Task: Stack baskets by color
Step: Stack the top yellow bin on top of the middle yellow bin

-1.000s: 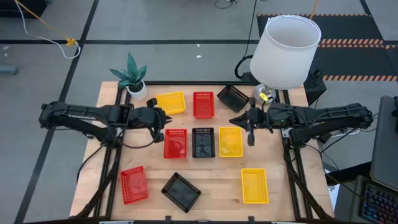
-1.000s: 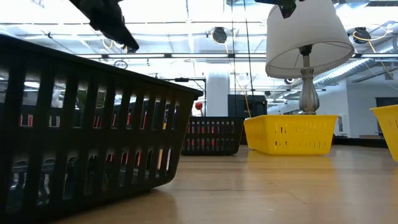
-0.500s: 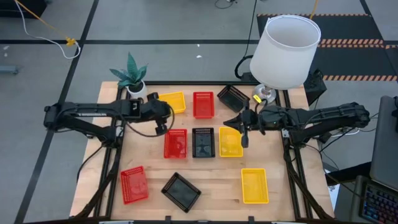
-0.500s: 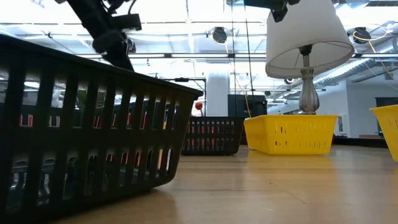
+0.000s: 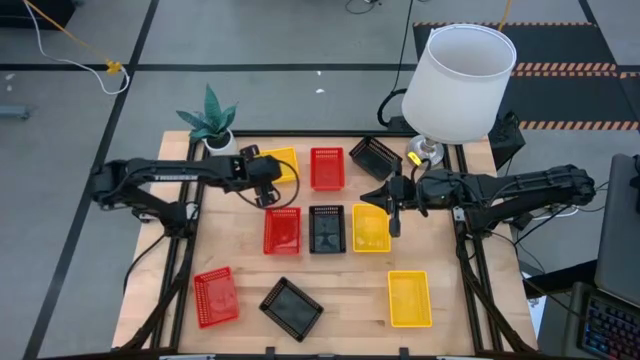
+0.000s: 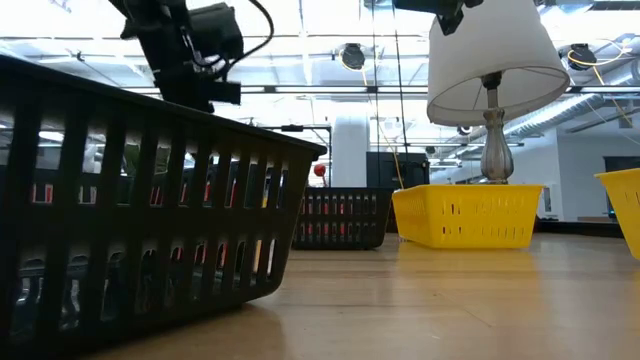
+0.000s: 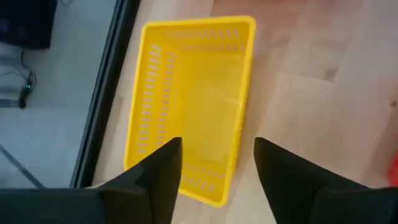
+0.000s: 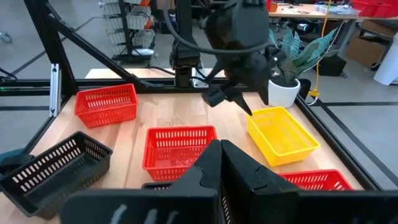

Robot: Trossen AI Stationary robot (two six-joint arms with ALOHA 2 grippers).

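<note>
Nine baskets lie spread over the table. A yellow basket (image 5: 275, 163) (image 7: 193, 106) rests on its base at the far left. My left gripper (image 5: 272, 192) (image 7: 217, 174) hangs open above this basket's near side, slanting down, its fingers on either side of the long wall without touching. A red basket (image 5: 327, 167) and a black basket (image 5: 375, 155) sit beside it. In the middle row are a red (image 5: 282, 230), a black (image 5: 327, 228) and a yellow basket (image 5: 371, 227). My right gripper (image 5: 393, 208) (image 8: 217, 165) hovers shut over that middle yellow basket. Near the front lie a red (image 5: 215, 296), a black (image 5: 291, 307) and a yellow basket (image 5: 409, 298).
A white-shaded lamp (image 5: 458, 80) stands at the far right corner and a potted plant (image 5: 210, 125) at the far left corner. Black frame rails (image 5: 185, 250) run along the table's left and right sides. Bare wood shows between the middle and front rows.
My left gripper has swung toward the table's right and far edge, sunk and tipped downward over the far-left yellow basket, and has opened. The baskets have stayed where they were.
</note>
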